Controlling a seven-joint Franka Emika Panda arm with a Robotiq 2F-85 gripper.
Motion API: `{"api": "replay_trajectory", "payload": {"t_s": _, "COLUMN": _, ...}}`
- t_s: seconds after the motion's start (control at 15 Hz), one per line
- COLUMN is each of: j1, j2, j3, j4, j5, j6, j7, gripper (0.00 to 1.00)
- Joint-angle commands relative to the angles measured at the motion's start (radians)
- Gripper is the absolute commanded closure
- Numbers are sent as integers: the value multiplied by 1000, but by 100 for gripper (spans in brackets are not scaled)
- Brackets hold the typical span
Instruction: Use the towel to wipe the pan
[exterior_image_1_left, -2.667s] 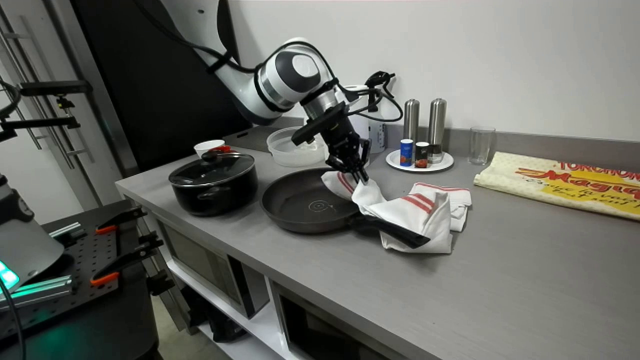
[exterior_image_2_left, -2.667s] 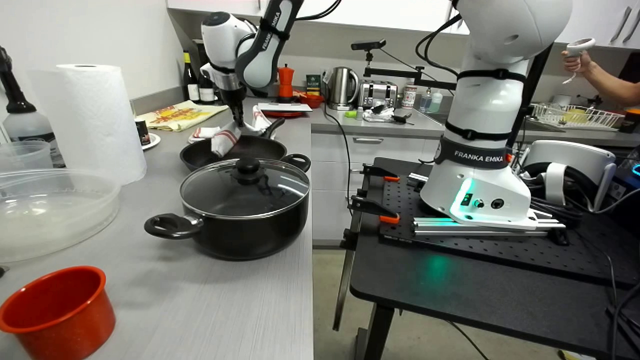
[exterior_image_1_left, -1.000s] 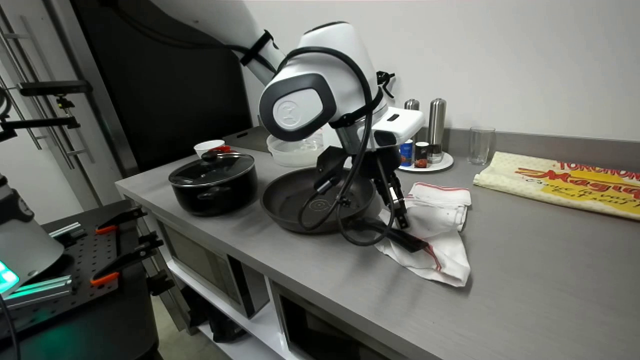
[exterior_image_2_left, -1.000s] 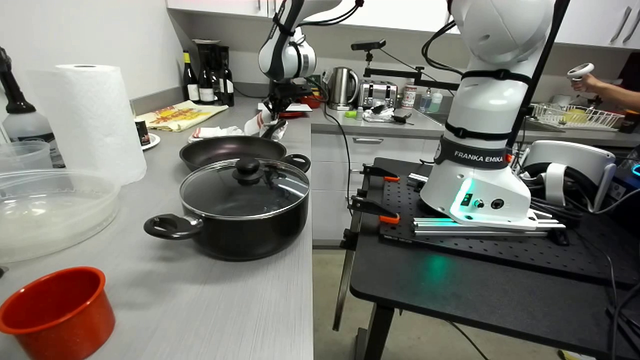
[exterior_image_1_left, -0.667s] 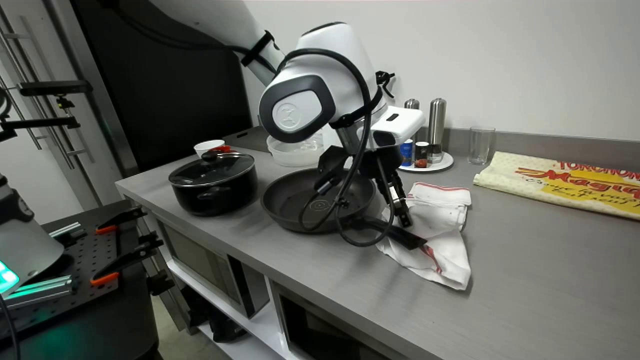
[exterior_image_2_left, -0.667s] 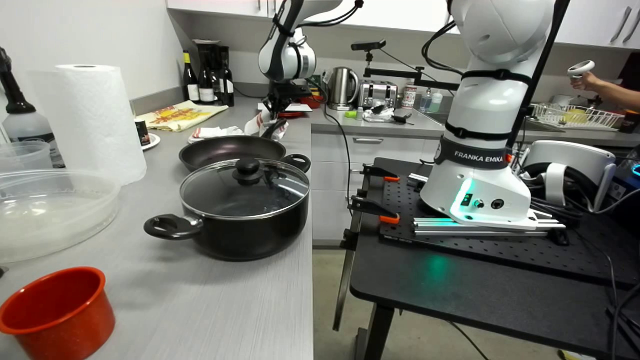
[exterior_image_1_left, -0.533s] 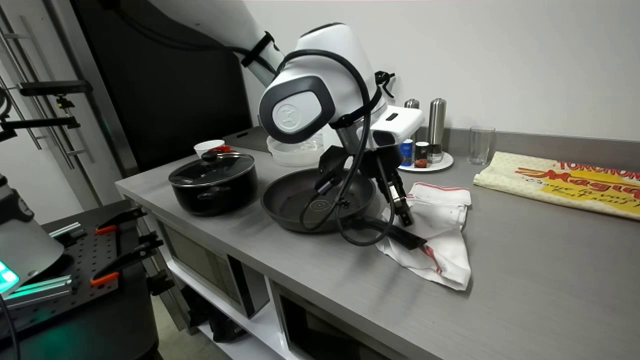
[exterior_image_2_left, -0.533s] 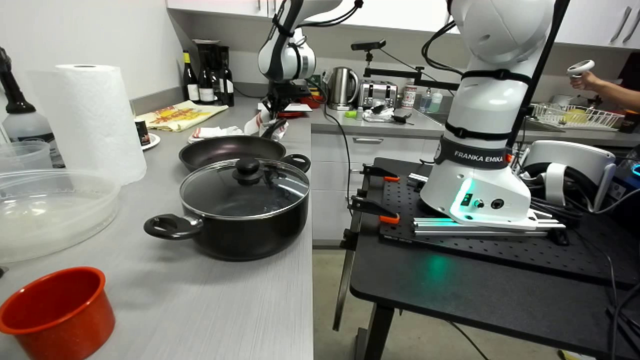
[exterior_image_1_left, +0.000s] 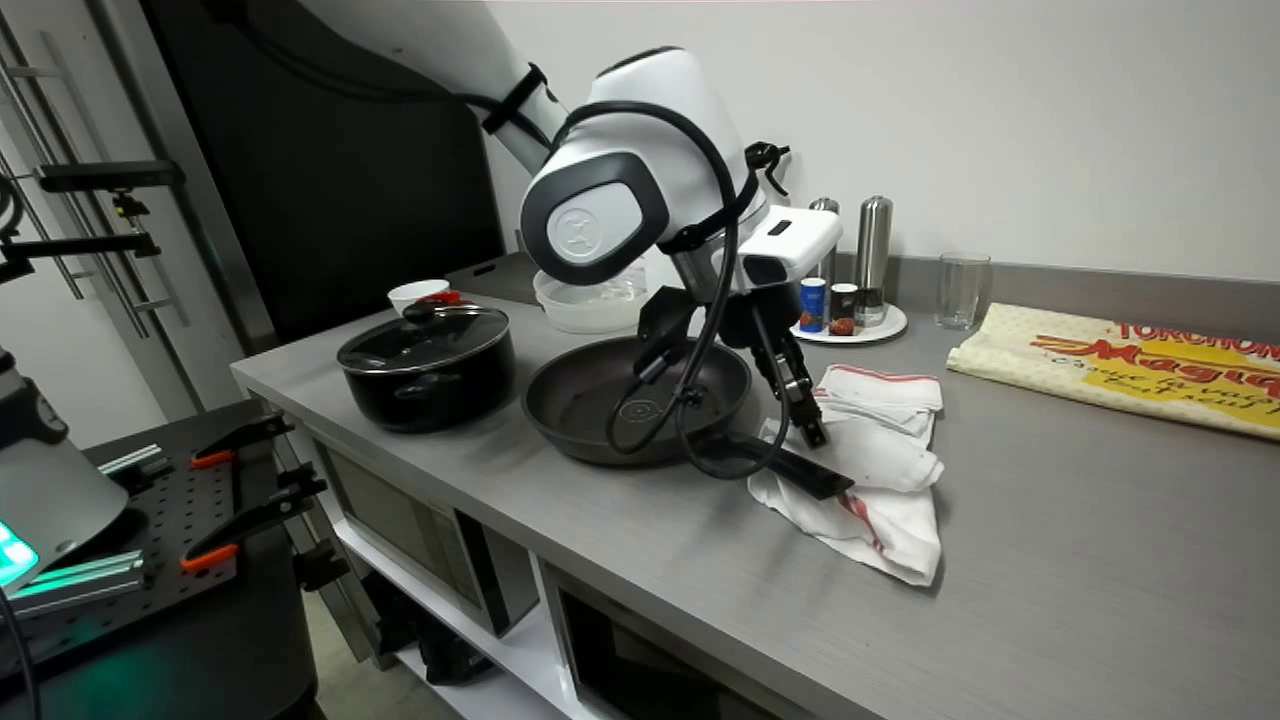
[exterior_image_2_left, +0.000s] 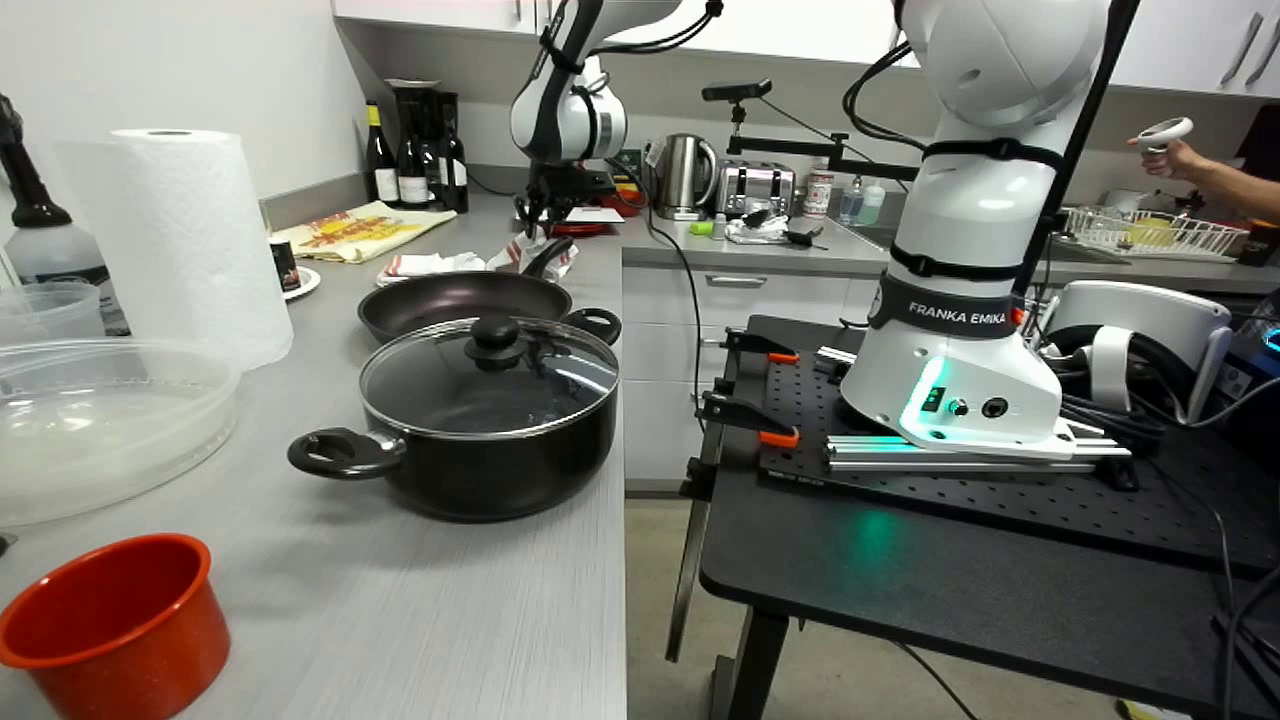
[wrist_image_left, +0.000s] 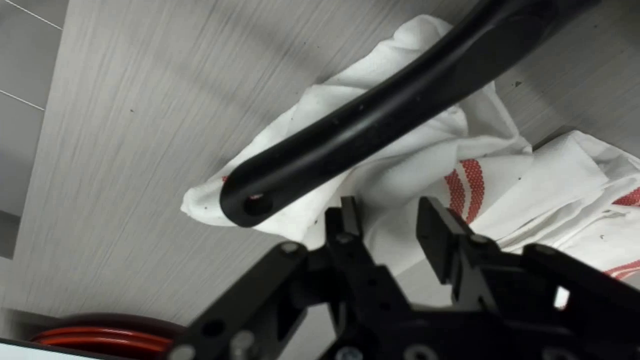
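Note:
The black frying pan (exterior_image_1_left: 580, 425) sits on the counter and shows in both exterior views (exterior_image_2_left: 450, 295). Its handle (wrist_image_left: 340, 145) crosses the wrist view. The white towel with red stripes (exterior_image_1_left: 895, 515) lies crumpled on the counter beside and under the handle, outside the pan; it also shows in the wrist view (wrist_image_left: 400, 182) and in an exterior view (exterior_image_2_left: 510, 255). My gripper (exterior_image_1_left: 815, 437) is above the towel, close to the handle's end. In the wrist view its jaws (wrist_image_left: 387, 205) stand apart, with towel beyond them and nothing gripped.
A lidded black pot (exterior_image_1_left: 430, 375) stands beside the pan. A folded white cloth part with a red edge (exterior_image_1_left: 885, 390) lies behind the towel. A white plate (exterior_image_1_left: 870, 333) with shakers, a glass (exterior_image_1_left: 963, 290) and a yellow printed cloth (exterior_image_1_left: 1130, 370) are along the wall.
My gripper held the towel over the pan's rim; it has since swung to the handle's end and let go. The towel has dropped beside the handle.

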Motion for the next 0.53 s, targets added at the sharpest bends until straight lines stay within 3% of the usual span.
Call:
{"api": "replay_trajectory", "payload": {"t_s": 0.0, "j1": 10, "j2": -2, "j3": 6, "j4": -14, "j5": 17, "j6": 42, "j7": 1, "gripper": 31}}
{"api": "replay_trajectory", "payload": {"t_s": 0.27, "j1": 20, "j2": -15, "j3": 9, "j4": -34, "j5": 14, "j6": 74, "j7": 0, "gripper": 2}}
{"api": "replay_trajectory", "payload": {"t_s": 0.47, "j1": 9, "j2": -45, "j3": 38, "j4": -72, "j5": 16, "j6": 118, "j7": -17, "gripper": 0}}
